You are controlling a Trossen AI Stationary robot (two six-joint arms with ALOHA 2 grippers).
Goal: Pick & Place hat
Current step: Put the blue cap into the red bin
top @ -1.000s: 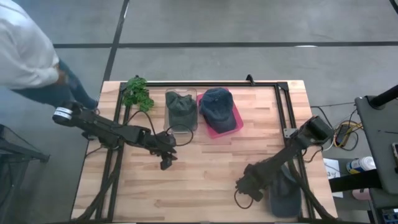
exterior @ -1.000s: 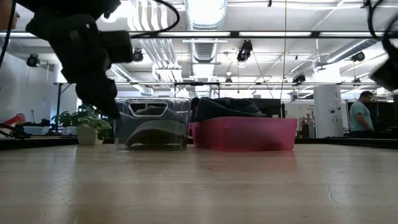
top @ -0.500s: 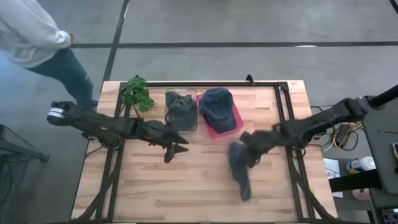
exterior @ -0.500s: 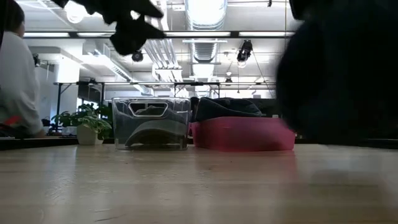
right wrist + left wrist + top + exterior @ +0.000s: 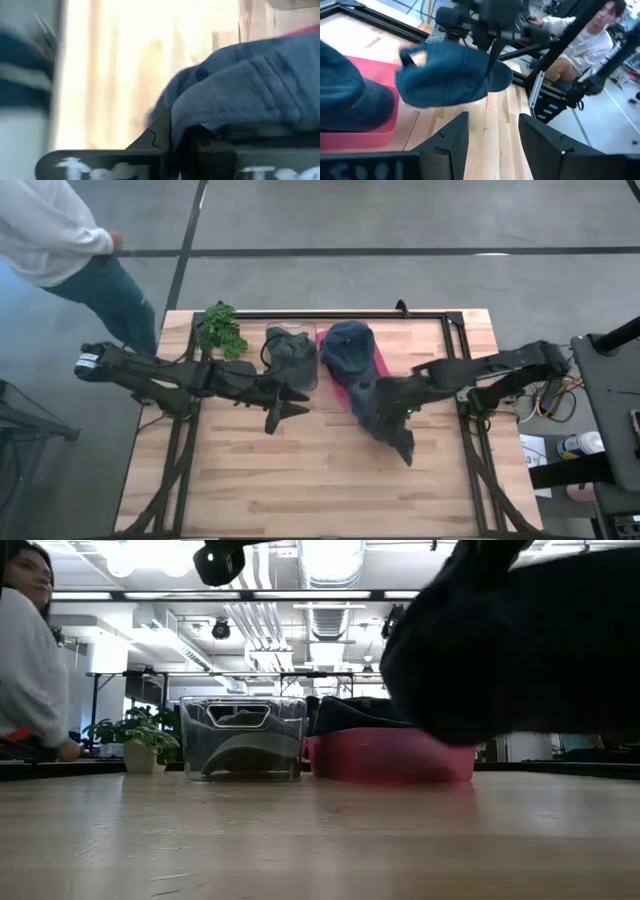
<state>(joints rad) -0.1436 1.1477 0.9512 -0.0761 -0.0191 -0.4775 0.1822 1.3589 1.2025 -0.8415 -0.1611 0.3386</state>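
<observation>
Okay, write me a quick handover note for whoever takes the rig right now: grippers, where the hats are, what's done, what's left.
Right gripper: shut on a blue hat, held off the table beside the pink tray.
Left gripper: open, empty, waiting by the clear bin.
Done: green hat in the clear bin; another blue hat on the pink tray.
Left: set the held hat down and release it.

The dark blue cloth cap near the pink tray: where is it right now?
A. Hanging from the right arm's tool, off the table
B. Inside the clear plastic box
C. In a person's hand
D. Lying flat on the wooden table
A: the dark blue cloth cap hangs from the shut right tool, beside the pink tray.
</observation>
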